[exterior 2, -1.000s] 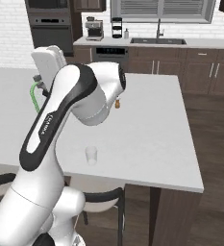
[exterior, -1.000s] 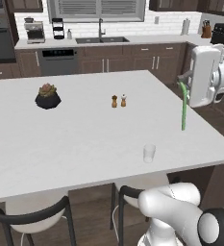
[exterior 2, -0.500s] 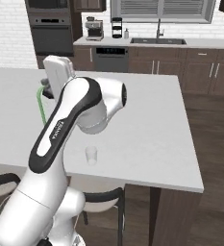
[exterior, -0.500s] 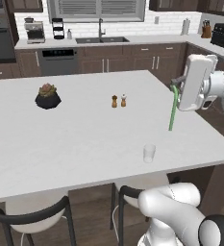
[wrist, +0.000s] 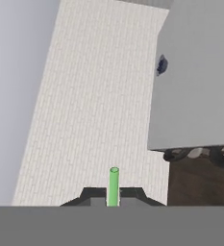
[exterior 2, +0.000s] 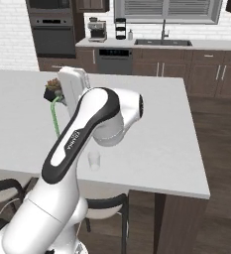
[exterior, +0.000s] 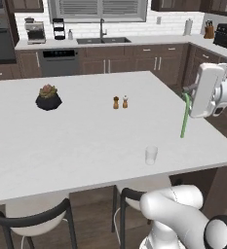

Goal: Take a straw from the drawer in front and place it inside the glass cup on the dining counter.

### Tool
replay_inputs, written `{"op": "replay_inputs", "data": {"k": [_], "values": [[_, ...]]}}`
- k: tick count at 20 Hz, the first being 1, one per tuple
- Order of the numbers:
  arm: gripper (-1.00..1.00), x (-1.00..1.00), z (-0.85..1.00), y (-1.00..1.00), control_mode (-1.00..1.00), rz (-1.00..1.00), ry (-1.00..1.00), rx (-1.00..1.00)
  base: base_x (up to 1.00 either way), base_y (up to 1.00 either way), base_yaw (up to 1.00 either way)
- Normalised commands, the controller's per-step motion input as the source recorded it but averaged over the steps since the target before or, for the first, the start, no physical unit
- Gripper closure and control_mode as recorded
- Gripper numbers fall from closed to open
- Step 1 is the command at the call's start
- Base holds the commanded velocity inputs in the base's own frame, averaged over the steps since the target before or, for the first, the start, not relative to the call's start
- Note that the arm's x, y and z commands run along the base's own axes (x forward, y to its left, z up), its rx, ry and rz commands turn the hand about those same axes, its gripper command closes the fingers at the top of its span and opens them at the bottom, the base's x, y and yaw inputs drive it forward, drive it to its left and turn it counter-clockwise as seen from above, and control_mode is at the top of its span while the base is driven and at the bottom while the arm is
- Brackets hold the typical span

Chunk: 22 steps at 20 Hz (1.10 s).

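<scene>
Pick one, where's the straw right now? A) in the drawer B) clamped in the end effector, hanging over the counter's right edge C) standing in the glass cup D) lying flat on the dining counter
B: the end effector is shut on the top of the green straw, which hangs nearly upright above the dining counter, well apart from the empty glass cup near the front edge.

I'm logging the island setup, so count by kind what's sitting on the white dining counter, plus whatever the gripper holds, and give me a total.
Glass cup: 1
Shakers: 2
Potted plant: 1
Straw, shut in the gripper, hanging above the dining counter near its right edge: 1
Total: 5
</scene>
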Motion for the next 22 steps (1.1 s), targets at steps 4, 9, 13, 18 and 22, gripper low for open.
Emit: {"op": "replay_inputs", "data": {"k": [4,9,13,18,22], "values": [[1.0,0.23,-0.61,-0.01,-1.0,0.0,0.0,0.0,0.0,0.0,0.0],[1.0,0.34,-0.51,-0.03,-1.0,0.0,0.0,0.0,0.0,0.0,0.0],[1.0,0.34,-0.18,0.0,-1.0,0.0,0.0,0.0,0.0,0.0,0.0],[1.0,0.37,-0.28,0.0,-1.0,0.0,0.0,0.0,0.0,0.0,0.0],[1.0,0.36,-0.35,-0.05,-1.0,0.0,0.0,0.0,0.0,0.0,0.0]]}}
